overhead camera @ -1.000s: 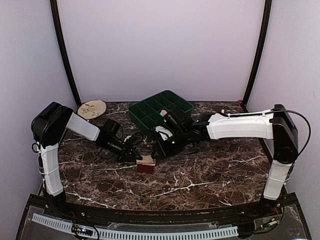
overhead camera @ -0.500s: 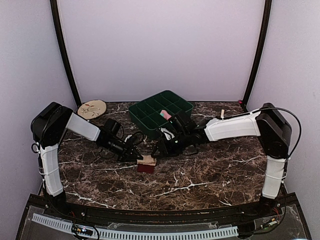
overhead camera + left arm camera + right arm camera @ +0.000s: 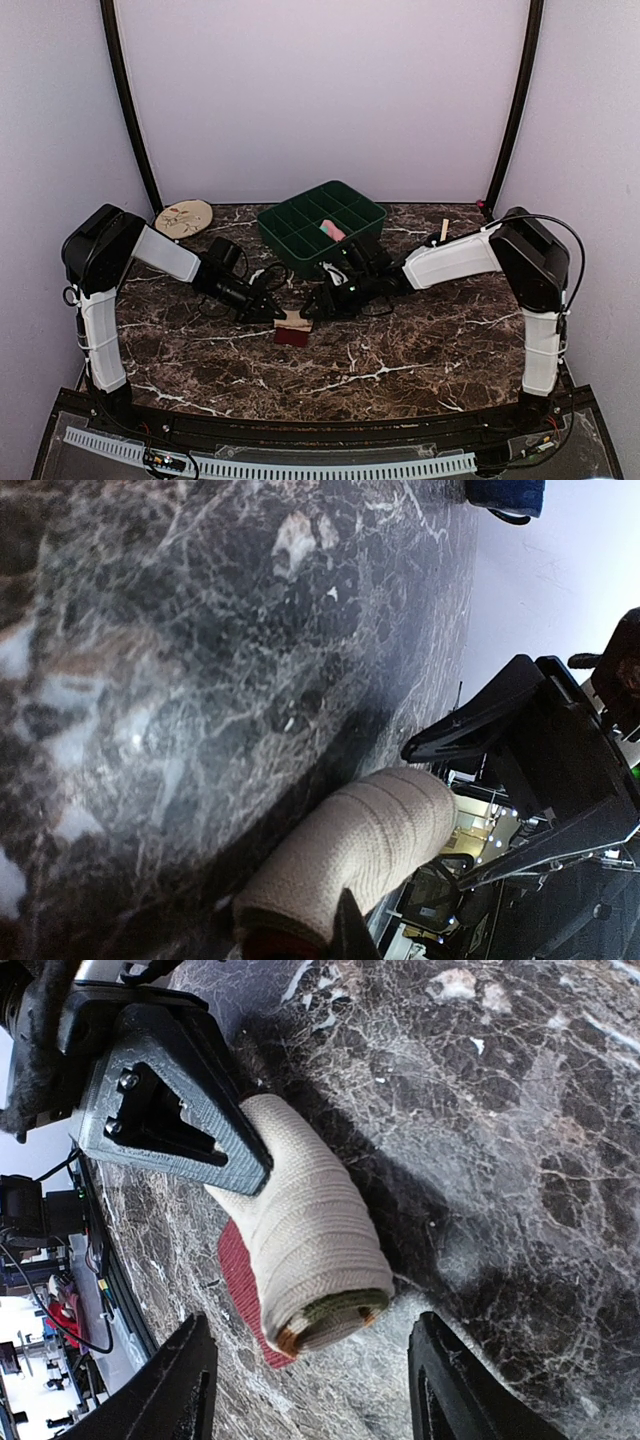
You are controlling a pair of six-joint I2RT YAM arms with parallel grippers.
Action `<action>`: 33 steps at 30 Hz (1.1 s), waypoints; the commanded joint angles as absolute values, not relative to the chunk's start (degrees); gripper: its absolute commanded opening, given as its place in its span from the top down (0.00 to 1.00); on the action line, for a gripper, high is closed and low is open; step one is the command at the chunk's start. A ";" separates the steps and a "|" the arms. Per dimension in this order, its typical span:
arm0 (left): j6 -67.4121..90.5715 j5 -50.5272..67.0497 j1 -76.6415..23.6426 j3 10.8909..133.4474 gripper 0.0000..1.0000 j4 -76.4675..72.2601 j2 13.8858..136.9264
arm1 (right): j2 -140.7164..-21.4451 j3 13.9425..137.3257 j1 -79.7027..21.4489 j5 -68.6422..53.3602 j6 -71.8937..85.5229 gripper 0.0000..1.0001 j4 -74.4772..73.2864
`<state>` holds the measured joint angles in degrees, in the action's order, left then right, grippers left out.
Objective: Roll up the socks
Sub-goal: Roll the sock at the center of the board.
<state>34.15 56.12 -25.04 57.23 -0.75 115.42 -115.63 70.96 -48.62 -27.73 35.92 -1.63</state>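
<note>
Well, my left hand (image 3: 270, 306) is pressed together, its tip against one end of the beige sock (image 3: 310, 1250). The sock lies on the counter (image 3: 420, 340) rolled into a tight tube, with a maroon patch poking out beneath. My right hand (image 3: 320, 302) is spread wide about the other end, touching nothing. I judge that roll about done. The pink sock (image 3: 330, 231) sits in the green tray (image 3: 275, 232) behind; whether it is rolled I cannot tell. The counter is dark veined marble, with a disc (image 3: 183, 217) at back left and pale lilac walls around.

Left end effector (image 3: 273, 311) closed; right end effector (image 3: 315, 1385) spread wide.
</note>
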 commanded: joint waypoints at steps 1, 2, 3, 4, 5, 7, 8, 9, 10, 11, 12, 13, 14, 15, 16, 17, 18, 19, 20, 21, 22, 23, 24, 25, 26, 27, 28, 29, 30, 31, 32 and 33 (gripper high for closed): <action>32.98 47.40 -25.36 55.60 1.00 1.41 117.48 | -117.42 71.00 -48.09 -29.46 36.55 0.39 2.50; 32.93 47.38 -25.33 55.67 1.00 1.48 117.55 | -117.81 71.09 -47.99 -29.68 36.62 0.39 2.78; 33.00 47.37 -25.31 55.67 1.00 1.47 117.59 | -118.05 71.10 -47.91 -29.90 36.79 0.38 2.98; 33.04 47.37 -25.42 55.77 1.00 1.49 117.66 | -118.38 71.10 -47.88 -30.03 36.82 0.38 3.03; 33.05 47.42 -25.46 55.78 1.00 1.49 117.68 | -118.65 70.98 -47.88 -30.15 36.85 0.38 3.14; 33.09 47.45 -25.51 55.73 1.00 1.26 117.69 | -119.16 70.65 -47.74 -30.43 37.04 0.38 3.59; 33.19 47.54 -25.56 55.72 1.00 1.15 117.69 | -119.36 70.31 -47.76 -30.63 37.21 0.38 3.89; 33.22 47.65 -25.60 55.78 1.00 1.00 117.73 | -119.69 70.05 -47.75 -30.78 37.43 0.38 4.34; 33.26 47.73 -25.60 55.85 1.00 0.88 117.77 | -119.83 69.79 -47.72 -30.86 37.64 0.38 4.81; 33.26 47.83 -25.66 55.89 1.00 0.80 117.85 | -120.21 69.60 -47.66 -30.96 37.88 0.38 5.21; 33.28 47.89 -25.63 55.89 1.00 0.71 117.93 | -120.48 69.34 -47.56 -31.14 38.25 0.38 5.95; 33.23 48.02 -25.67 55.82 1.00 0.61 117.99 | -120.80 69.08 -47.53 -31.48 38.64 0.37 6.59; 33.16 48.07 -25.71 55.81 1.00 0.55 118.03 | -121.10 68.94 -47.51 -31.85 39.07 0.37 7.20; 33.19 48.02 -25.73 55.73 1.00 0.53 118.10 | -121.37 68.91 -47.47 -32.27 39.37 0.38 7.71; 33.22 48.06 -25.72 55.76 1.00 0.48 118.12 | -121.62 68.79 -47.53 -32.60 39.64 0.38 8.08; 33.20 48.15 -25.74 55.79 1.00 0.38 118.19 | -121.78 68.55 -47.51 -33.02 40.01 0.39 8.56; 33.29 48.28 -25.67 55.79 1.00 0.23 118.21 | -121.90 68.25 -47.47 -33.32 40.29 0.39 9.07; 33.29 48.33 -25.72 55.79 1.00 0.13 118.21 | -121.99 67.94 -47.54 -33.46 40.48 0.40 9.42; 33.30 48.38 -25.73 55.79 1.00 0.09 118.20 | -122.16 67.76 -47.47 -33.60 40.51 0.42 9.49; 33.24 48.42 -25.73 55.85 1.00 0.01 118.29 | -122.28 67.50 -47.47 -33.78 40.57 0.43 9.66; 33.13 48.50 -25.70 55.84 1.00 0.00 118.30 | -122.41 67.29 -47.51 -34.04 40.71 0.44 9.95; 33.00 48.56 -25.69 55.96 1.00 0.00 118.33 | -122.57 67.05 -47.49 -34.24 40.94 0.45 10.31; 33.01 48.66 -25.71 56.00 1.00 0.00 118.46 | -122.67 66.70 -47.49 -34.34 41.12 0.47 10.62; 32.92 48.69 -25.72 56.02 1.00 0.00 118.55 | -122.80 66.49 -47.48 -34.42 41.39 0.49 10.99; 32.90 48.76 -25.75 55.91 1.00 0.00 118.63 | -123.05 66.38 -47.51 -34.55 41.59 0.51 11.36; 32.92 48.80 -25.70 55.87 1.00 -0.07 118.66 | -123.31 66.44 -47.51 -34.79 41.90 0.53 11.87; 32.95 48.95 -25.73 55.82 1.00 -0.15 118.73 | -123.57 66.42 -47.47 -35.06 42.42 0.55 12.57; 32.87 49.04 -25.68 55.70 1.00 -0.17 118.74 | -123.87 64.87 -47.48 -35.32 42.86 0.58 13.29; 32.83 49.09 -25.67 55.60 1.00 -0.29 118.74 | -124.13 64.51 -47.46 -35.50 43.29 0.62 13.86; 32.74 49.05 -25.72 55.53 1.00 -0.31 118.78 | -124.27 64.33 -47.46 -35.58 43.56 0.64 14.41; 32.70 49.02 -25.70 55.45 1.00 -0.31 118.80 | -124.44 64.21 -47.50 -35.77 43.81 0.67 14.82; 32.64 49.08 -25.68 55.30 1.00 -0.31 118.82 | -124.50 64.05 -47.51 -35.88 44.04 0.70 15.28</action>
